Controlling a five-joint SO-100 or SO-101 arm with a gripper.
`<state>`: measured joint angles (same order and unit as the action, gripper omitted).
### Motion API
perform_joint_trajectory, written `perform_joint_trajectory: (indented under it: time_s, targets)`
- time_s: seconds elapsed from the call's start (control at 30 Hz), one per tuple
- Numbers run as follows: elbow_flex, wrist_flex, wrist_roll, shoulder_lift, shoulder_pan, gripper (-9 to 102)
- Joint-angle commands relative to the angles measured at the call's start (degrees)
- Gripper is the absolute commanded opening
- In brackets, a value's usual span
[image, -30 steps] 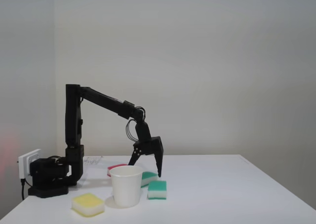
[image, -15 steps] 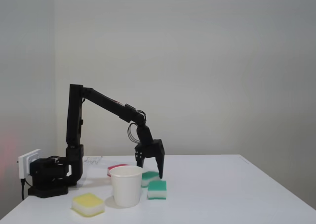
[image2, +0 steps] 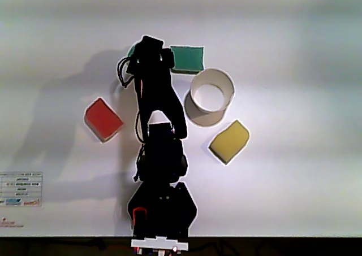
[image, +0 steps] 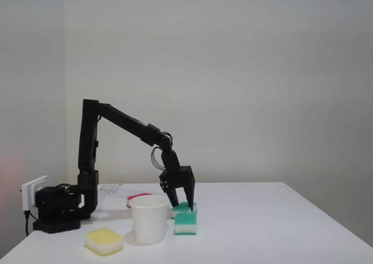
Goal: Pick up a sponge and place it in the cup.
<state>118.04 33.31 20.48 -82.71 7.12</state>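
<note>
Two green-topped sponges lie right of the white cup [image: 148, 218] in the fixed view. My gripper [image: 182, 205] is down at the farther sponge [image: 181, 209], open, with one finger on each side of it. The fingertips reach down to its green top; whether they touch it I cannot tell. From above, the gripper [image2: 146, 52] covers most of this sponge [image2: 131, 51], and just a green corner shows. The cup [image2: 211, 90] stands upright to its right.
A second, narrower-looking green-and-white sponge [image: 185, 223] [image2: 187, 58] lies close beside the gripper, between it and the cup. A yellow sponge [image: 104, 240] [image2: 229, 141] sits near the cup. A red sponge [image2: 103, 119] lies on the arm's other side. The arm's base [image: 57, 208] stands at the left.
The gripper has dropped from above the table down onto the farther green sponge, and its fingers now stand closer together. The cup and the other sponges have not moved.
</note>
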Motion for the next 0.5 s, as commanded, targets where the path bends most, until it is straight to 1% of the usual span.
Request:
perform_joint_trajectory:
  time_s: [0.0,0.17,0.2,0.23,0.33,0.47]
  targets:
    - [0.4,-0.1,1.4,-1.2,0.3,7]
    - [0.4,-0.2,5.4,-2.1,0.9,5]
    - [0.4,0.0,6.3,-2.3,1.0,1]
    - [0.4,-0.2,7.3,-2.5,1.1,0]
    - [0.4,0.3,5.7,-3.8,1.1,0]
    - [-2.6,6.1,4.4,-5.7,1.6,0]
